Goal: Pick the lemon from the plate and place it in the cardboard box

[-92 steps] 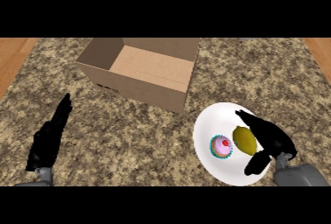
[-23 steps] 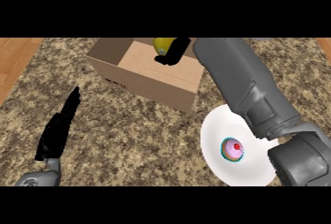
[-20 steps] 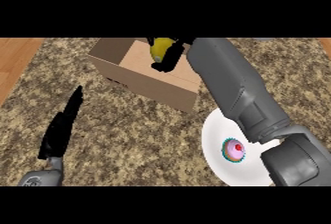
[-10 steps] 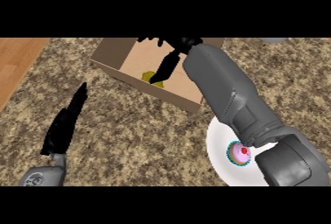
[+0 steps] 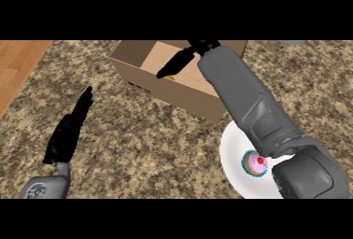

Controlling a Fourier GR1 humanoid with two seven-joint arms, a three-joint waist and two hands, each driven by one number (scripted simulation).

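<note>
The right hand (image 5: pixel 180 60) reaches over the open cardboard box (image 5: pixel 172 91) at twelve o'clock, fingers straight and holding nothing. A sliver of the lemon (image 5: pixel 169 78) shows inside the box beneath the fingertips. The white plate (image 5: pixel 234 158) at five o'clock carries a pink cupcake (image 5: pixel 254 162). The left hand (image 5: pixel 69 130) rests at eight o'clock with straight fingers. A dark mark on the box front cannot be read.
</note>
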